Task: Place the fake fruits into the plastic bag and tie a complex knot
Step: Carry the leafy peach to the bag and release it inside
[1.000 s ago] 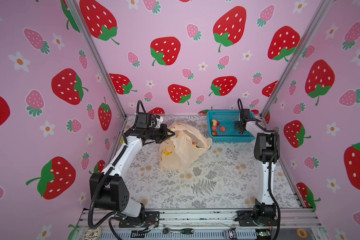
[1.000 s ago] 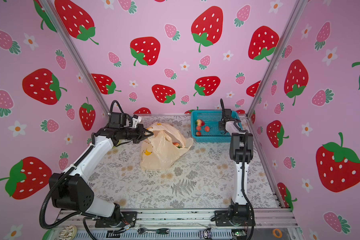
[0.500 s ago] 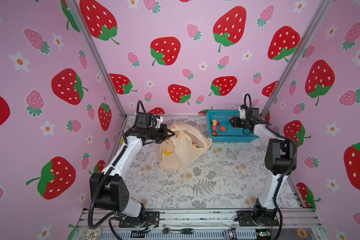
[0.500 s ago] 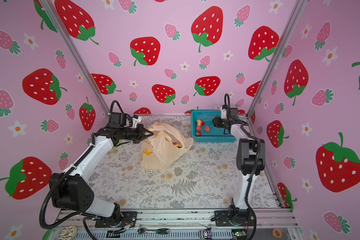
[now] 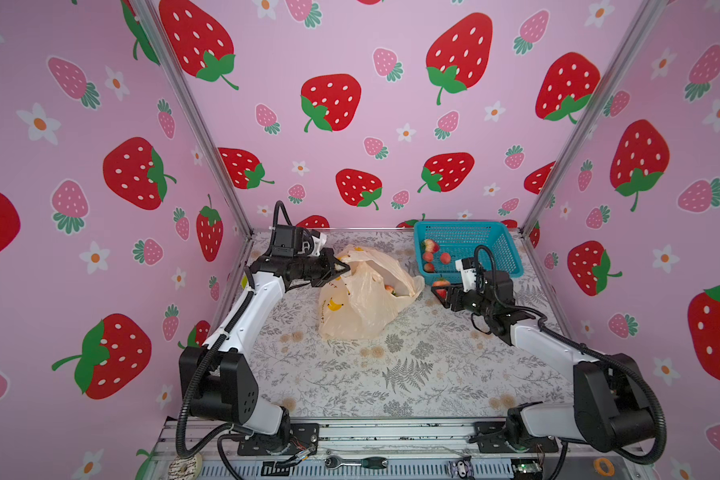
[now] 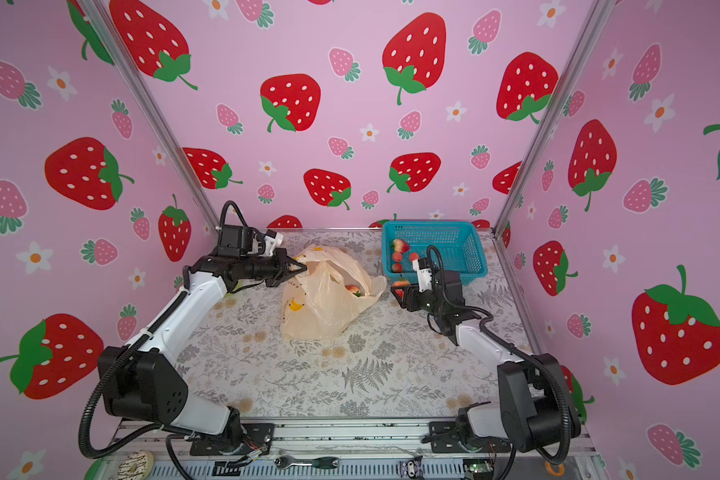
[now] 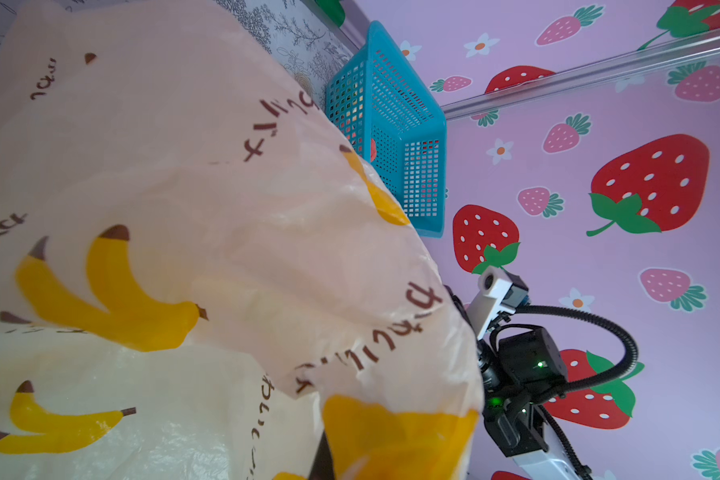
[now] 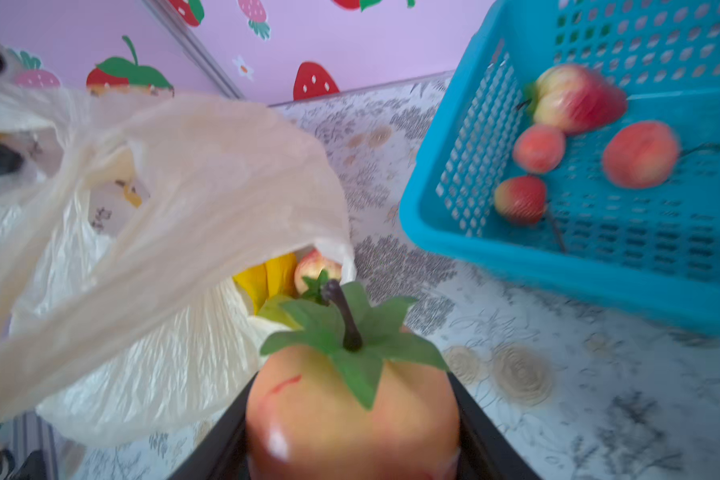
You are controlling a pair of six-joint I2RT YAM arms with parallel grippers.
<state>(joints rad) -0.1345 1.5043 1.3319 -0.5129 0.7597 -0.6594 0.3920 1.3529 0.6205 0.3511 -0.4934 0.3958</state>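
The peach plastic bag [image 5: 362, 303] [image 6: 325, 303] slumps on the floral mat, its mouth facing the basket. My left gripper [image 5: 344, 268] [image 6: 302, 268] is shut on the bag's upper rim and holds it up; in the left wrist view the bag [image 7: 184, 208] covers the jaws. My right gripper [image 5: 440, 289] [image 6: 400, 289] is shut on a round orange-pink fruit [image 8: 346, 415] with a green top, just outside the bag's mouth. Yellow bananas [image 8: 271, 278] and another round fruit [image 8: 319, 266] lie inside the bag. No knot shows.
The blue mesh basket [image 5: 491, 241] [image 6: 454, 239] [image 8: 599, 266] stands at the back right with several fruits [image 5: 431, 249] [image 8: 641, 153] in it. A ratchet wrench [image 5: 362, 461] lies on the front rail. Metal posts and pink walls close in three sides.
My right arm has swung out of the basket and up toward the bag's mouth, carrying the fruit. The left arm and the bag have stayed put.
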